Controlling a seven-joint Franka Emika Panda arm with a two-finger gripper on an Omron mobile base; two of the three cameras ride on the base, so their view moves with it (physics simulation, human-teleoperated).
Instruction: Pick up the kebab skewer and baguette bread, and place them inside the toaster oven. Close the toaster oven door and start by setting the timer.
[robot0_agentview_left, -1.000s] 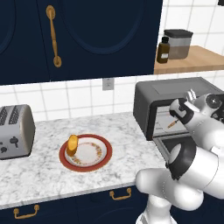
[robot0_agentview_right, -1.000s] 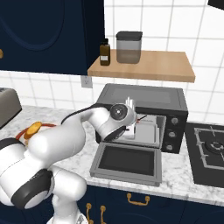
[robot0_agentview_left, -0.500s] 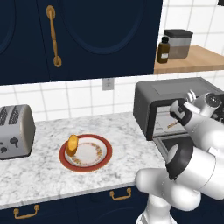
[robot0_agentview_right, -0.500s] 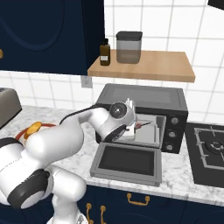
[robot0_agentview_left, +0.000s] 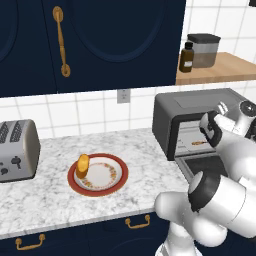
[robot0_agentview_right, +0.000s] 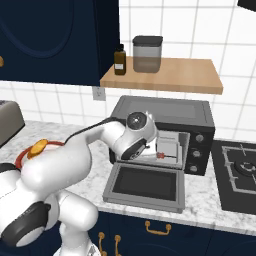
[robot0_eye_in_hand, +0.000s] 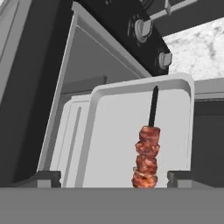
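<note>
Hand view shows the gripper (robot0_eye_in_hand: 113, 180) spread wide and released, the kebab skewer (robot0_eye_in_hand: 146, 155) lying on the tray inside the toaster oven (robot0_agentview_right: 165, 132). Risk: on pulling out, a finger could snag it. The baguette bread (robot0_agentview_left: 82, 165) waits on the plate (robot0_agentview_left: 114, 184).

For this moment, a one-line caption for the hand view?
Open gripper over the kebab skewer lying on the toaster oven tray.

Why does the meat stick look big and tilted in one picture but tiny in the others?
Hand view: camera close and rolled, so the kebab skewer looks big and sharp on its grey tray. Right base view: only a small red speck inside the toaster oven. Left base view: a faint orange streak.
</note>
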